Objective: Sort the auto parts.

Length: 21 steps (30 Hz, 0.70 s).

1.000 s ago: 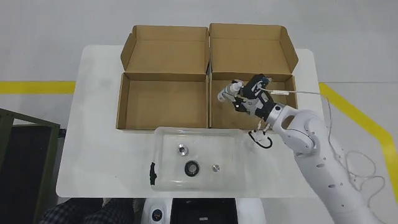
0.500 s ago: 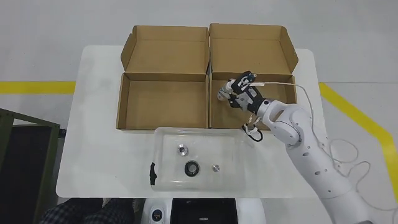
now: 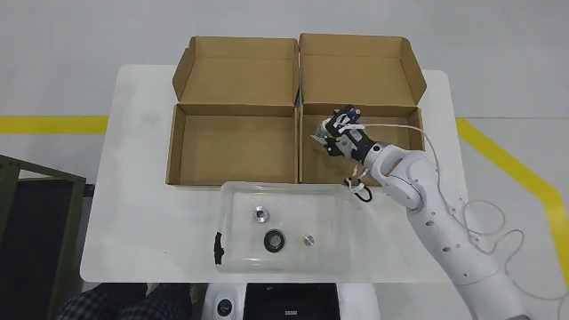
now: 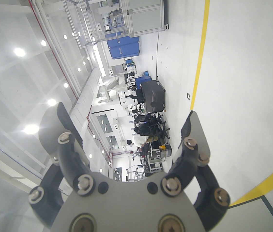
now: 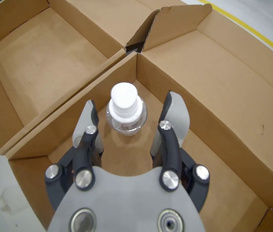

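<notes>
The right arm extends in from 5 o'clock, bent at the wrist, with the right claw pointing toward 10 o'clock, its fingers parted. The left claw has its fingers spread wide.

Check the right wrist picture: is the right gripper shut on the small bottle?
No, the right gripper has its fingers open, with bare box floor showing between each finger and the bottle.

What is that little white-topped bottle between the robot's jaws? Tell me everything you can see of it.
The small bottle has a clear, rounded, plastic-looking body and a white stepped cap, closed. It appears to stand upright on the floor of the right cardboard box, near a corner. The right gripper holds its jaws open either side, not touching it.
</notes>
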Motion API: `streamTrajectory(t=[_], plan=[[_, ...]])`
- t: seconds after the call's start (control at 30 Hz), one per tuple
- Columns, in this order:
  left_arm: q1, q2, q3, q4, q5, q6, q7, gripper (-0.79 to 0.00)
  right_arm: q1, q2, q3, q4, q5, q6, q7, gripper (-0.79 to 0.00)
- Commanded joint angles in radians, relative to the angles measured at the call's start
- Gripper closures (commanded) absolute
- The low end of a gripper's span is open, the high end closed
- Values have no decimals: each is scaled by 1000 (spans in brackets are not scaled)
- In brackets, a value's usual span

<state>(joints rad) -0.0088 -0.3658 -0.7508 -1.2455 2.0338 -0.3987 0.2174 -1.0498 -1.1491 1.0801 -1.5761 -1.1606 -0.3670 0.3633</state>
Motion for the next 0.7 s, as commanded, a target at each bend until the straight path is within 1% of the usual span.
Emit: streamTrajectory(t=[0.0,0.17,0.4,0.53,0.67], plan=[[0,0,0,0,0,0,0,-785,-9,2,13,-23,-3,1,-6,-785],[0,0,0,0,0,0,0,-785,-57,14,75,-123,-6,-4,-14,-785],[0,0,0,0,0,0,0,-785,-169,36,159,-322,-43,-65,21,-785],[0,0,0,0,0,0,0,-785,-238,47,180,-427,-60,-127,63,-785],[0,0,0,0,0,0,0,-785,-310,55,188,-519,-88,-151,78,-785]])
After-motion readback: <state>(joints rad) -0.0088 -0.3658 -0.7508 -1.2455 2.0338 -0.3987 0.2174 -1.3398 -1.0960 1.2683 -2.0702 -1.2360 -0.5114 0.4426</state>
